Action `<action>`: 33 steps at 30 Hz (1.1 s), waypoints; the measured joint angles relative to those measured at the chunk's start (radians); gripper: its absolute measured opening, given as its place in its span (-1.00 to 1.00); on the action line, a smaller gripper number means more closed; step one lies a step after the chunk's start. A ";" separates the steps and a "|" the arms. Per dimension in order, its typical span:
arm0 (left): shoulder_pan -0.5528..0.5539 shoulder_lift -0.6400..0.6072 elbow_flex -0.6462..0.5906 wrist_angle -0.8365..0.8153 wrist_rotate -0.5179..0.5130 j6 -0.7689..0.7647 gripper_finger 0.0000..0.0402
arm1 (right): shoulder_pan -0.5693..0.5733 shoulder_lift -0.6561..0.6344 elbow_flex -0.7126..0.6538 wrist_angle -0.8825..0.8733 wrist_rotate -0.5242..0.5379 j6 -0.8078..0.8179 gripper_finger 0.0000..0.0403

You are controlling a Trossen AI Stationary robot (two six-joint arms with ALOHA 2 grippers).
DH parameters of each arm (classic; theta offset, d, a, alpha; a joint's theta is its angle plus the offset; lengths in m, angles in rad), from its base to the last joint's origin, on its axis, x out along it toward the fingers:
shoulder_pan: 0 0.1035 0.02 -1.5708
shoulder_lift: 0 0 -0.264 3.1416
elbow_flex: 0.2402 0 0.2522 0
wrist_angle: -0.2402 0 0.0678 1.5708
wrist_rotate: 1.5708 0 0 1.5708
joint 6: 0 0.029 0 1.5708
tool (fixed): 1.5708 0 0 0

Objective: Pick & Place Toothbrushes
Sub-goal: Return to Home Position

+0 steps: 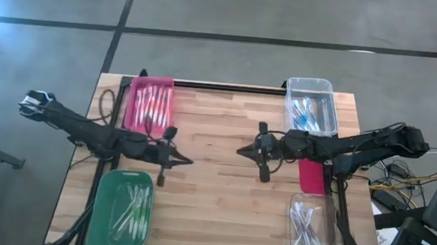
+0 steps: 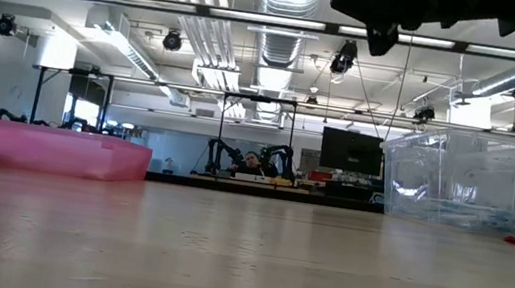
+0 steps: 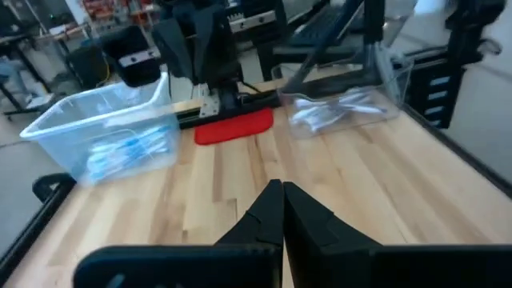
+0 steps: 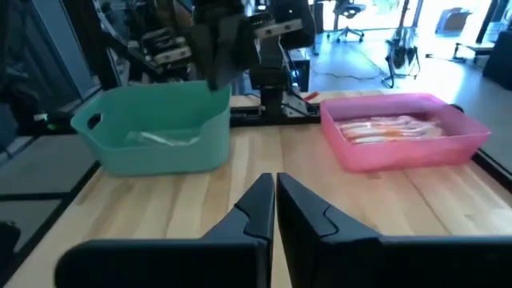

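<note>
The toothbrushes lie sorted in four bins. Pink ones (image 1: 150, 105) are in the pink bin (image 4: 404, 152) at the far left. Pale green ones (image 1: 133, 209) are in the green bin (image 4: 156, 144) at the near left. Blue ones (image 3: 120, 152) are in a clear bin (image 1: 312, 89) at the far right, and white ones (image 3: 340, 108) in a clear bin (image 1: 311, 232) at the near right. My left gripper (image 1: 189, 161) and my right gripper (image 1: 241, 150) hover shut over the table's middle, tips facing each other, both holding nothing. The wrist views show the left fingers (image 3: 282, 200) and right fingers (image 4: 274, 192) closed together.
A flat red lid (image 1: 313, 175) lies on the table's right side between the two clear bins. Bare wood (image 1: 219, 210) stretches across the table's middle and near part. A black rail (image 1: 229, 87) runs along the far edge.
</note>
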 joint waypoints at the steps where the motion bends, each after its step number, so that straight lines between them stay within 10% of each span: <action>1: 0.002 -0.038 -0.034 0.012 0.008 -0.001 -0.99 | 0.000 -0.009 -0.007 -0.007 0.000 -0.008 -0.93; 21: 0.061 -0.652 -0.426 -0.018 0.012 0.003 -1.00 | -0.207 -0.389 -0.360 0.055 -0.373 0.037 -0.96; 33: 0.080 -0.822 -0.425 -0.262 -0.072 -0.040 -1.00 | -0.217 -0.689 -0.536 0.054 -0.280 0.013 -0.96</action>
